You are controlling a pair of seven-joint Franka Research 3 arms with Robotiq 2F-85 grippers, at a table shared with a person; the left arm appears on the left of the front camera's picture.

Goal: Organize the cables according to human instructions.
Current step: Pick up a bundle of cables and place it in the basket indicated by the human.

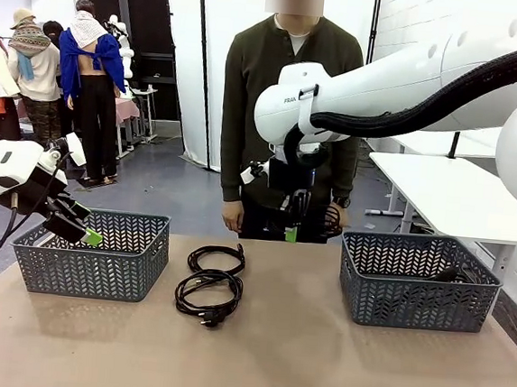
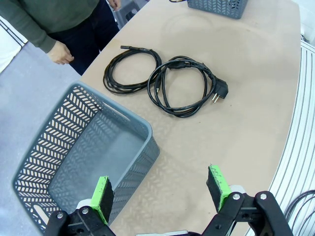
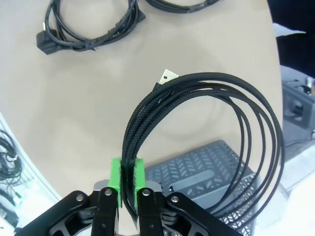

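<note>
While the right claw (image 1: 290, 231) is held over the far edge of the table (image 1: 315, 371), right in front of the person (image 1: 243, 111), it is clenched on a coiled black cable (image 3: 211, 123). The cable is pinched between the green pads (image 3: 116, 174), and its loops are left hanging in the air. Two more cables are laid on the table between the baskets: one coil (image 1: 216, 259) nearer the person and the other coil (image 1: 207, 296) just beside it. They are touched by nothing. The left claw (image 2: 160, 189) is held released, pads wide apart, above a corner of the left grey basket (image 2: 123, 115). The right grey basket (image 1: 417, 293) is set well apart. Something dark is seen inside it, but what it is cannot be told. The person's hand (image 2: 61, 51) is held near the table edge, apart from the cables.
</note>
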